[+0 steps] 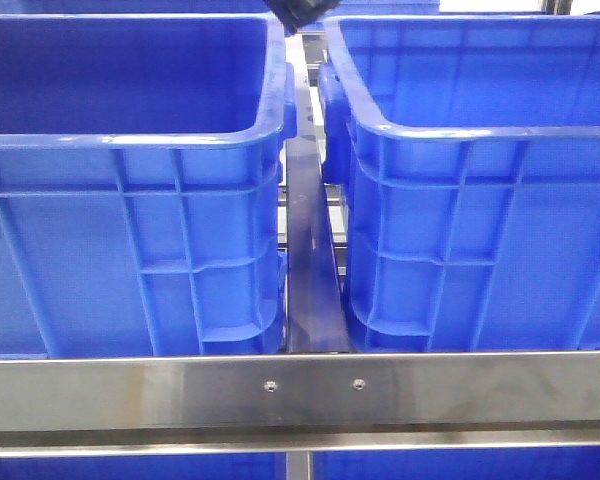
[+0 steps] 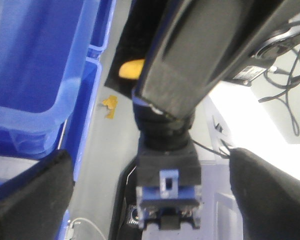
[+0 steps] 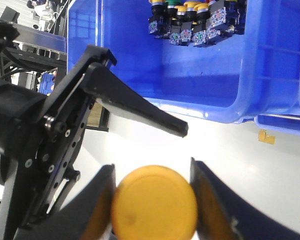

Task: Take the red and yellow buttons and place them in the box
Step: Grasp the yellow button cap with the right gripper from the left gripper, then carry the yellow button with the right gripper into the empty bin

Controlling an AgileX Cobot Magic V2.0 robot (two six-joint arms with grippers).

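My right gripper (image 3: pixel 154 200) is shut on the yellow button (image 3: pixel 154 209); its round orange-yellow cap fills the gap between the two fingers. In the left wrist view the same button shows from behind as a black body with a blue contact block (image 2: pixel 167 167), under a right finger (image 2: pixel 200 50), with a yellow sliver (image 2: pixel 132 69) beside it. My left gripper (image 2: pixel 150 165) is open, its pads wide on either side of that block and apart from it. One left finger (image 3: pixel 140 111) shows in the right wrist view. No red button can be picked out.
Two blue crates stand side by side, left (image 1: pixel 130 140) and right (image 1: pixel 460 130), with a steel rail (image 1: pixel 300 390) in front. A blue crate (image 3: pixel 270 75) beyond the grippers holds several push-buttons (image 3: pixel 195 25). A dark arm part (image 1: pixel 295 12) shows at the top edge.
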